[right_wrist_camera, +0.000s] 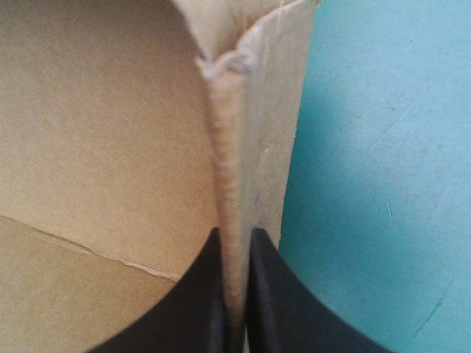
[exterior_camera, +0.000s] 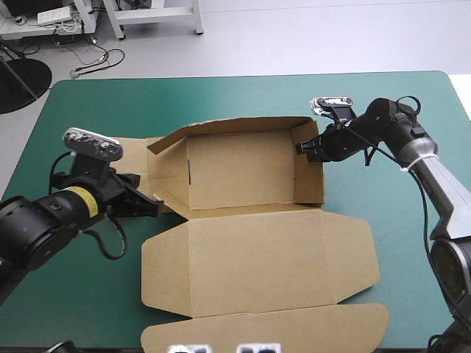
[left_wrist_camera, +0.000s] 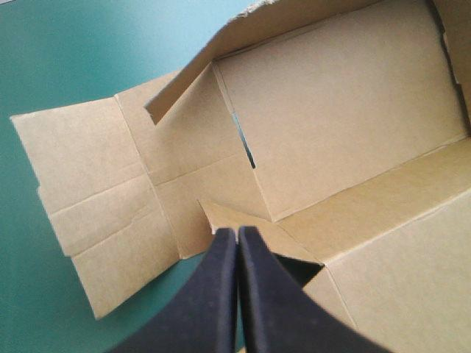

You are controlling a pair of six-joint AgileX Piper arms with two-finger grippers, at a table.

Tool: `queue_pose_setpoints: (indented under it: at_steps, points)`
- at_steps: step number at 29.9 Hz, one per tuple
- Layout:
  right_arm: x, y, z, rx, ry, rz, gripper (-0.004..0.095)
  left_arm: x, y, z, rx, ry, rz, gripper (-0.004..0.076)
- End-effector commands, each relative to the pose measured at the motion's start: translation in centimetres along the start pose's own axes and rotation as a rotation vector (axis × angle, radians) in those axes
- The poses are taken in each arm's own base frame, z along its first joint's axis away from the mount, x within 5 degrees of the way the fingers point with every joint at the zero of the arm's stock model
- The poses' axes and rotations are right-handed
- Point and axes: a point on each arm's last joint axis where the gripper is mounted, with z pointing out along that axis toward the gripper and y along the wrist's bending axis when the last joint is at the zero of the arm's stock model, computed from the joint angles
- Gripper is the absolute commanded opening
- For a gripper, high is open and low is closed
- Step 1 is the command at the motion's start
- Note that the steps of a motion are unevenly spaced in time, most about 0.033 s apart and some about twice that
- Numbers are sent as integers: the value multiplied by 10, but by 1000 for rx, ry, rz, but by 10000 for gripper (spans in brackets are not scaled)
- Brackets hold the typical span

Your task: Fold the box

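The brown box [exterior_camera: 235,173] lies in the middle of the table, its back wall [exterior_camera: 228,126] and right wall [exterior_camera: 310,176] raised and its lid [exterior_camera: 257,257] flat toward the near edge. The left side panels [exterior_camera: 132,158] lie flat. My right gripper [exterior_camera: 302,149] is shut on the top edge of the right wall [right_wrist_camera: 246,140], and the board stands between its fingers [right_wrist_camera: 235,243]. My left gripper [exterior_camera: 154,207] is shut with nothing in it. It points at the small corner flap [left_wrist_camera: 221,217] at the tray's near left corner, its tip [left_wrist_camera: 237,234] high above the flat left panels [left_wrist_camera: 96,191].
The teal-green cover [exterior_camera: 88,294] surrounds the box. The lid's front flap [exterior_camera: 265,331] reaches close to the table's near edge. Beyond the right wall, teal-green cover [right_wrist_camera: 383,184] shows beside my right gripper.
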Motion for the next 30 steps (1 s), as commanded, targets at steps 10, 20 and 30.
queue_pose_setpoints:
  at_steps: [10, 20, 30]
  points:
    - [0, -2, -11, 68, 7, -79, 6, -40, 73, 71, -173, -9, -150, -8]
    - [-7, -11, 12, 76, -27, -16, 313, -19, 135, 61, -299, 110, -251, -9]
    - [-29, 6, -33, 68, -128, -46, 360, -14, 140, 59, -295, 155, -220, -9]
